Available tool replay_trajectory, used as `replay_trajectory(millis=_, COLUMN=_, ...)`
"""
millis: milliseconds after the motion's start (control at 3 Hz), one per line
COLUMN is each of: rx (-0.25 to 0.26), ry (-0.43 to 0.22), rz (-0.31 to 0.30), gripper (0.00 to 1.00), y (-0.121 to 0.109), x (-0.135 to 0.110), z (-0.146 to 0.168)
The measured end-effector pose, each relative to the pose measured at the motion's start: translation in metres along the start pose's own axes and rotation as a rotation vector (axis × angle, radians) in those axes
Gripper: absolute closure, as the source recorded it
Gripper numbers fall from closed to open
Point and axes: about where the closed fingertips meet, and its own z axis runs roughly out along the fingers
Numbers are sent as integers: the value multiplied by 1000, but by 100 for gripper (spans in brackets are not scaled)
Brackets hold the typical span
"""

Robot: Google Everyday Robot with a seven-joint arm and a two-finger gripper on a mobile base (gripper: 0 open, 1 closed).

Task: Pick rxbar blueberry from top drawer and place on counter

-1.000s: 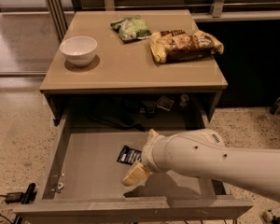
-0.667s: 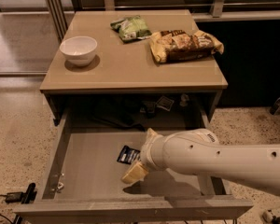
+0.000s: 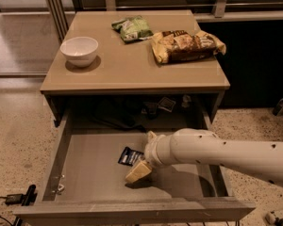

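As the top drawer [image 3: 132, 213] stands pulled out below the counter [image 3: 132, 74], its flat floor shows from above in the camera view. The rxbar blueberry [image 3: 130, 156] lies flat on the drawer floor, about mid-depth and near the left-right centre, well apart from the left wall and from the front panel.

The gripper [image 3: 140, 156] is down inside the drawer, just right of the bar, and the white arm [image 3: 226, 154] comes in from the right over the right side wall. Its tan fingers [image 3: 139, 171] are spread wide, one toward the back and one toward the front. The bar sits at the mouth of the gap; nothing is pinched. Whether a fingertip touches the wrapper can't be told.

Bare floor spans the drawer's left half. On the right side the arm covers the floor. Small dark clutter [image 3: 166, 104] sits at the drawer back, under the counter edge, apart from the bar.

On the counter:
- white bowl [image 3: 79, 51], left side, near the left edge
- green snack bag [image 3: 131, 28], back centre
- chip bag [image 3: 186, 46], back right, reaching close to the right edge

The front strip of the counter, from the bowl to the right corner, is bare. A black plug [image 3: 20, 197] lies on the speckled floor, left of the drawer's front corner.
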Motion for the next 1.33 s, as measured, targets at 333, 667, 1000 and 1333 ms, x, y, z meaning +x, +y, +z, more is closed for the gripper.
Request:
replay_trajectory(millis=333, rx=-51, ry=-17, rz=13, gripper=0, y=-6, x=11, z=5)
replay_trajectory(millis=667, rx=-57, ry=-17, rz=11, gripper=19, y=-7, x=12, z=6)
replay_trajectory(millis=1000, rx=-57, ry=-17, rz=11, gripper=42, y=-7, x=12, z=6)
replay_trajectory(millis=1333, rx=-57, ry=-17, rz=11, gripper=65, y=-7, x=12, z=6)
